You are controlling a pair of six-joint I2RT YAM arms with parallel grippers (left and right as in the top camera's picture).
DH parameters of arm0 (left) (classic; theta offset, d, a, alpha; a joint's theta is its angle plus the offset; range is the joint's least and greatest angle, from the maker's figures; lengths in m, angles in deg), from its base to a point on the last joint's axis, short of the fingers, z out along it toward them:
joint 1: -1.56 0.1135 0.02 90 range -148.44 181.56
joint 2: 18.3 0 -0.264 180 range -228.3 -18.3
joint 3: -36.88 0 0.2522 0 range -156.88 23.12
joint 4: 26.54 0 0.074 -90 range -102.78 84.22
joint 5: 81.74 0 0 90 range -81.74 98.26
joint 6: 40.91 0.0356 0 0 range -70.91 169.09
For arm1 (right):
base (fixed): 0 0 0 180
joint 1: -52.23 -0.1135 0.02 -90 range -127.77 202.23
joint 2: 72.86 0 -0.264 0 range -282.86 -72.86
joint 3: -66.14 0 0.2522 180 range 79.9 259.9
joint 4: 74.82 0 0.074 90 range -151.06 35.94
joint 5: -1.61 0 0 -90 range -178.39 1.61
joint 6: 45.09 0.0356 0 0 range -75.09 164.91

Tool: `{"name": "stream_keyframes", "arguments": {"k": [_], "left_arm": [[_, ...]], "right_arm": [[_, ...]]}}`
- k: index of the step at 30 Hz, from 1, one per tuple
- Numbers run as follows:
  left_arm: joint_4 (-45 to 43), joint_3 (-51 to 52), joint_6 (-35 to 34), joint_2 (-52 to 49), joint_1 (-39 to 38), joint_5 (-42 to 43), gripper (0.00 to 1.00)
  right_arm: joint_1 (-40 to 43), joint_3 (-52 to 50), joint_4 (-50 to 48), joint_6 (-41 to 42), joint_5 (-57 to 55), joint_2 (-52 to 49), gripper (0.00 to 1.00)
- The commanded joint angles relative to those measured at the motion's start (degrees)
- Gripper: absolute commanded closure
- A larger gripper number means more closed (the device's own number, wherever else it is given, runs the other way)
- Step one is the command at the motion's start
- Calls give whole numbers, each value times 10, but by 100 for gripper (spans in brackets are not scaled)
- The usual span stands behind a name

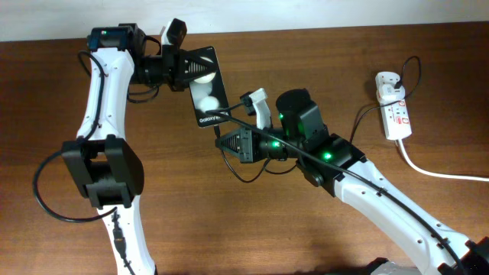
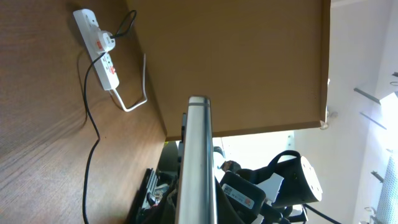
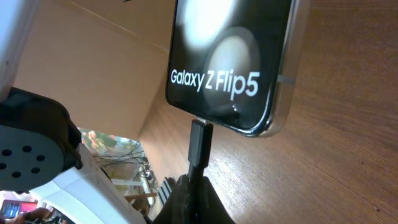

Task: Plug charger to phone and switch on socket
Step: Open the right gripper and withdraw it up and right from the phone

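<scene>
Right fingers (image 3: 193, 202) pinch the charger plug (image 3: 200, 142) at the Galaxy Z Flip5 phone (image 3: 230, 56)'s bottom edge; left fingers (image 1: 182, 70) clamp that phone. Keep the plug square and push straight in.

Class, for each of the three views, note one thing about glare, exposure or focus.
Overhead: even light, with two bright white patches on the phone. Left wrist: the room beyond the table is blown out white. Right wrist: pale reflections wash the phone's face, the lettering stays sharp, and the charger plug is dark against it.
</scene>
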Motion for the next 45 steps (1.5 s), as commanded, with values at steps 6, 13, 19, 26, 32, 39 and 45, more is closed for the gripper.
{"name": "stream_keyframes", "arguments": {"k": [6, 13, 19, 26, 32, 39, 45], "left_arm": [[3, -6, -4, 18, -11, 15, 100], [-3, -6, -3, 18, -9, 15, 100], [-19, -6, -3, 18, -4, -49, 100], [-20, -6, -4, 17, -4, -184, 100], [-16, -5, -4, 17, -9, -214, 100], [-21, 39, -10, 17, -19, -228, 100], [-61, 121, -10, 17, -20, -228, 100]], "right_arm": [[19, 0, -15, -2, -13, -2, 96], [20, 0, 23, -9, 10, -2, 69], [20, 0, 54, -24, 9, -2, 46], [20, 0, 63, -24, -11, -2, 35], [20, 0, 144, -43, -70, -3, 35], [20, 0, 179, -44, -102, -5, 34], [20, 0, 180, -54, -102, -5, 34]]}}
